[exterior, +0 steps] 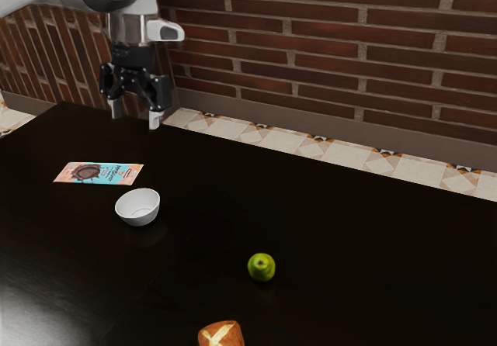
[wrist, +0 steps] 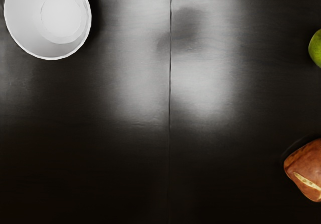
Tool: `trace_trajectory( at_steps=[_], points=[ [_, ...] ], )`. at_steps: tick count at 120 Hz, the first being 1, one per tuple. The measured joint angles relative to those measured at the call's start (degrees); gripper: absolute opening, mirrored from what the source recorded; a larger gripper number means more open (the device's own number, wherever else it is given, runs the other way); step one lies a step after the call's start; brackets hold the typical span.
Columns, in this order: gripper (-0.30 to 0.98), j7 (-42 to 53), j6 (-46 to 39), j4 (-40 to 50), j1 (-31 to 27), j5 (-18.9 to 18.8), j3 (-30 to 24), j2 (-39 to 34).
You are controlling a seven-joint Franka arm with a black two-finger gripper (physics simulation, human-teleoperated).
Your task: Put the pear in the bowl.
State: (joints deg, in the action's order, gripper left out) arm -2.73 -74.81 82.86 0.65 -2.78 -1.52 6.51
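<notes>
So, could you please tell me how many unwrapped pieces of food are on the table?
2: the green pear, toward the exterior view's right from the white bowl, and the brown bread roll, at that view's lower edge.

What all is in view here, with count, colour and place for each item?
Pear: one, green, on the table, outside the bowl
Bowl: one, white, upright and empty on the table
Bread roll: one, brown with a pale slash, at the exterior view's lower edge
Flat packet: one, blue and orange-pink, beside the bowl at the exterior view's left
Table: one, black, under these items
Wall: red-brown brick, behind the table
Floor: cream patterned tiles, beyond the table
Arm: one, white and grey, exterior view's upper left
Gripper: one, black with pale fingertips, open
</notes>
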Motion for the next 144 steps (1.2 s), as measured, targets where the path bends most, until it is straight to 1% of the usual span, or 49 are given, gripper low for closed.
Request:
trace_trajectory(
  at_steps=[26, 49, 62, 74, 86, 98, 111, 132, 144],
  points=[
    [0.69, -1.2, -5.7, 1.5, 0.1, 0.0, 0.4, -1.4],
    [0.69, -2.0, -8.7, 2.1, -0.1, 0.5, 0.0, -0.1],
    [0.69, -2.3, -13.8, 11.1, -0.5, 1.5, -0.9, -2.6],
    [0.69, -2.6, -21.0, 20.8, -0.5, 2.0, -2.6, -3.6],
    [0.69, -2.8, -28.3, 25.8, -0.6, 1.8, -5.3, -2.7],
    [0.69, -3.0, -35.4, 28.1, 0.7, 1.9, -6.5, -1.6],
    [0.69, -3.2, -40.9, 30.5, 0.0, 2.5, -8.4, -1.3],
    [0.69, -4.2, -46.7, 33.7, 0.0, 4.0, -12.7, -0.4],
    [0.69, -4.9, -49.4, 35.0, 0.4, 4.3, -14.1, 1.1]
  ],
)
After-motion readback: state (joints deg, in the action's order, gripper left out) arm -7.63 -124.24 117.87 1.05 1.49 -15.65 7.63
